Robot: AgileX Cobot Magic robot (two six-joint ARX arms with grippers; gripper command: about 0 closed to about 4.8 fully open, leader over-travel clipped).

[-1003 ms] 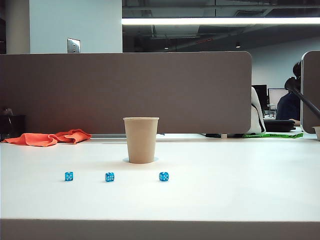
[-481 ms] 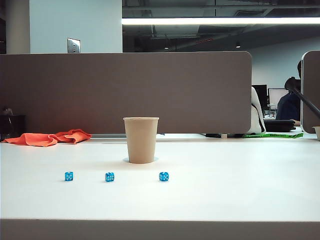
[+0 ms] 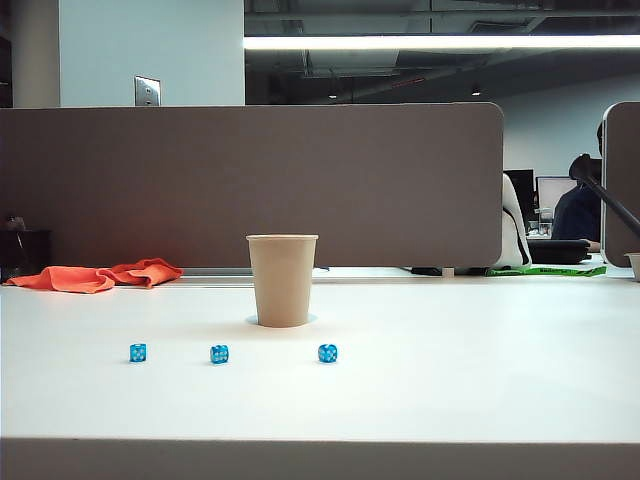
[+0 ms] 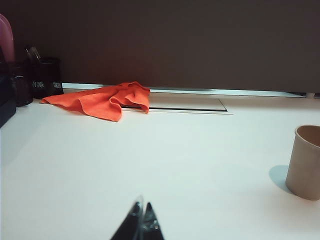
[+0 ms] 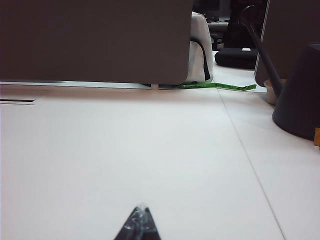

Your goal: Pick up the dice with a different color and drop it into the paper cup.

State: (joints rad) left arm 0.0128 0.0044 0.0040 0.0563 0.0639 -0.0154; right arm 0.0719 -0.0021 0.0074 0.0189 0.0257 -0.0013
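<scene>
L gripper (image 4: 141,220) tips pressed together, holding nothing, well above bare white table (image 4: 150,160); paper cup (image 4: 304,161) upright off to one side, orange cloth (image 4: 102,100) far back by divider. R gripper (image 5: 139,223) also pinched closed, empty, over bare table. Exterior: cup (image 3: 282,280) mid-table, three blue dice (image 3: 219,354) in a row in front. Red die not visible in any view.

Tan paper cup (image 3: 282,279) is sitting on a white table (image 3: 450,370). Three blue dice (image 3: 219,354) are showing white pips, plus an orange cloth (image 4: 102,100).
</scene>
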